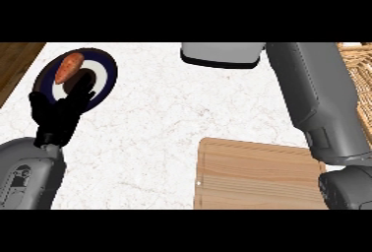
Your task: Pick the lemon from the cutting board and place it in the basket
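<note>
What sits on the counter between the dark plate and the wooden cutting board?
Nothing: between the plate and the cutting board, the head view shows only bare white marbled counter.

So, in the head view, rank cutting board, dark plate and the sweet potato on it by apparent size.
1. cutting board, largest, though nearer the camera.
2. dark plate, partly hidden by the left robot hand.
3. sweet potato, smallest.

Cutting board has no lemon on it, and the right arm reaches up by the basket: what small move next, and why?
Probably swing the right forearm sideways over the basket at the right edge. The cutting board carries no lemon, and that arm's hand lies beyond the top edge, so it may hold the fruit, though that cannot be seen.
</note>
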Robot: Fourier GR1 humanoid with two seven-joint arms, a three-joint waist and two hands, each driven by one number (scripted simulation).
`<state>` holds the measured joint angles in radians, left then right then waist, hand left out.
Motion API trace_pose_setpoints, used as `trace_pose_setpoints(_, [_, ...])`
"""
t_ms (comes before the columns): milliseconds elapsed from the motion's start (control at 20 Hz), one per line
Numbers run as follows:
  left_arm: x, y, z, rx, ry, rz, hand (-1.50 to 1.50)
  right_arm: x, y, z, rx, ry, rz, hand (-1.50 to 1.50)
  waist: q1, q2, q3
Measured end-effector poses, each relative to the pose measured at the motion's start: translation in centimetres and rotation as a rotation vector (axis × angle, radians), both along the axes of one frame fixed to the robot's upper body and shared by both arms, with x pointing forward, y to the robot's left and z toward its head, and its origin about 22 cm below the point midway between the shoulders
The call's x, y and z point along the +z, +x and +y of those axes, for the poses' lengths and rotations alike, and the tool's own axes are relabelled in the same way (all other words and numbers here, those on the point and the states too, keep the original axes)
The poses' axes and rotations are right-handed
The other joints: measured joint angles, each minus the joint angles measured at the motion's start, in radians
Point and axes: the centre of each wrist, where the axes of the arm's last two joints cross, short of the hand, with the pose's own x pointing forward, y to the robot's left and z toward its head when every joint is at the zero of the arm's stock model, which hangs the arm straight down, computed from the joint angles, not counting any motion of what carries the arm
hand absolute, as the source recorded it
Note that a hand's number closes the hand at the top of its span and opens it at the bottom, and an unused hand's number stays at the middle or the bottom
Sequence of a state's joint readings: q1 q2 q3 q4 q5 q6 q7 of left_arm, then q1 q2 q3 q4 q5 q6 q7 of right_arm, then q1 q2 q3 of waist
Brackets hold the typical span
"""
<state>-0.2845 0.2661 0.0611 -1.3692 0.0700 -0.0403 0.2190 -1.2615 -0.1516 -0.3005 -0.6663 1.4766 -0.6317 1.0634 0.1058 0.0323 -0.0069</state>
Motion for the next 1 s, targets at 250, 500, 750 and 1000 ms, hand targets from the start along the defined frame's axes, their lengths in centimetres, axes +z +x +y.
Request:
trace_pose_setpoints(250, [0.6,0.3,0.4,0.002,0.004,-0.013,0.0,3.0,0.8,-1.5,-0.102,-0.07,-0.009,1.5,-0.004,0.003,0.002])
trace_pose_setpoints(500, [0.3,0.1,0.5,0.007,0.0,-0.007,0.0,4.5,1.3,-3.7,-0.216,-0.126,0.027,1.5,-0.01,0.002,0.003])
trace_pose_setpoints(750, [0.1,-0.1,0.6,0.016,-0.001,-0.006,0.0,4.7,1.5,-6.0,-0.311,-0.159,0.061,1.5,-0.02,-0.001,0.004])
trace_pose_setpoints(1000, [-0.1,-0.4,1.2,0.038,-0.004,0.002,0.0,3.1,1.6,-7.8,-0.352,-0.156,0.099,1.5,-0.043,-0.009,0.006])
